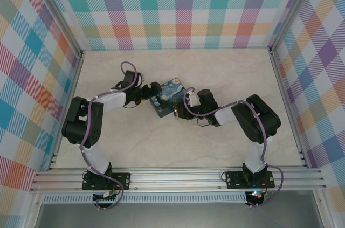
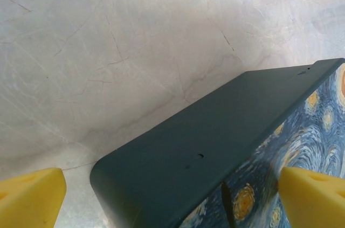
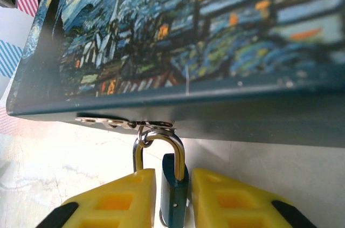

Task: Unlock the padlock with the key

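Note:
The padlock [image 3: 174,195], with a small bluish body seen edge-on, hangs by its metal shackle [image 3: 161,139] from a ring on the hasp of the Starry Night tin [image 3: 205,34]. One shackle leg enters the body. The other runs down beside it, behind my right gripper's left fingertip. My right gripper [image 3: 174,201] brackets the padlock body with its yellow fingers, and a thin gap shows on each side. My left gripper [image 2: 172,206] is wide open around a corner of the tin [image 2: 215,147], not clamping it. The key is hidden.
The tin [image 1: 171,96] sits mid-table on the pale marble top [image 1: 242,71], with both arms converging on it from left and right. Checked walls ring the table, and an aluminium rail [image 1: 178,177] runs along the near edge.

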Robot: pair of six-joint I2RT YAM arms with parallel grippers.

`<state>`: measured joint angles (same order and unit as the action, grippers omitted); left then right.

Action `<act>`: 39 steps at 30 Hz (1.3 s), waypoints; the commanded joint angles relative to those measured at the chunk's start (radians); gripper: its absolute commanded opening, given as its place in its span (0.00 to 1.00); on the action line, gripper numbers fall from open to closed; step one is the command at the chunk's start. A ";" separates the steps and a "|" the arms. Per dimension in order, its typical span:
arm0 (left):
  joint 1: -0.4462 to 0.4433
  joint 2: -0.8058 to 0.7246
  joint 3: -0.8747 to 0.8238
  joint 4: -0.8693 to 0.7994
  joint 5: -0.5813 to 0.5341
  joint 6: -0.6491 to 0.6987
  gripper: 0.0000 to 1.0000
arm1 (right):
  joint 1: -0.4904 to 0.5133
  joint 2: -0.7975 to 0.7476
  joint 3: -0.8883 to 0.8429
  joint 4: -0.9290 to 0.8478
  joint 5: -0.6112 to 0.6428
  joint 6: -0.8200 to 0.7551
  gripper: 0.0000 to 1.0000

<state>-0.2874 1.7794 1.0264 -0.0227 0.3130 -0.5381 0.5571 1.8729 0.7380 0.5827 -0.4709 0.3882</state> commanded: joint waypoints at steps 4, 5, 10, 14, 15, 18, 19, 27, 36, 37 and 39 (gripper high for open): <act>-0.015 -0.001 -0.026 -0.067 -0.036 -0.002 1.00 | 0.005 0.001 -0.012 0.023 -0.004 0.005 0.18; -0.015 -0.001 -0.027 -0.068 -0.037 -0.002 1.00 | 0.004 -0.002 -0.015 0.022 -0.005 0.006 0.17; -0.015 -0.005 -0.027 -0.073 -0.043 0.002 1.00 | 0.004 -0.011 -0.023 0.019 -0.018 0.009 0.09; -0.015 -0.018 -0.038 -0.070 -0.041 0.002 1.00 | 0.002 -0.036 -0.031 0.013 0.012 0.036 0.06; -0.016 -0.024 -0.043 -0.068 -0.043 0.003 1.00 | 0.000 -0.043 -0.030 0.003 0.023 0.048 0.05; -0.018 -0.039 -0.056 -0.069 -0.050 0.003 1.00 | -0.010 -0.064 -0.023 -0.022 0.060 0.104 0.05; -0.019 -0.044 -0.060 -0.070 -0.052 0.004 1.00 | -0.012 -0.069 -0.019 -0.029 0.065 0.124 0.04; -0.046 -0.076 -0.094 -0.072 -0.086 -0.001 1.00 | -0.016 -0.090 -0.006 -0.060 0.125 0.269 0.03; -0.062 -0.082 -0.124 -0.070 -0.120 0.000 1.00 | -0.021 -0.113 0.023 -0.086 0.192 0.361 0.03; -0.064 -0.081 -0.127 -0.068 -0.122 0.000 1.00 | -0.022 -0.117 0.030 -0.099 0.203 0.365 0.03; -0.065 -0.075 -0.130 -0.064 -0.123 0.000 1.00 | -0.026 -0.123 0.041 -0.115 0.217 0.374 0.03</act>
<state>-0.3344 1.6947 0.9379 -0.0097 0.2230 -0.5529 0.5400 1.7874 0.7334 0.4805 -0.2924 0.7265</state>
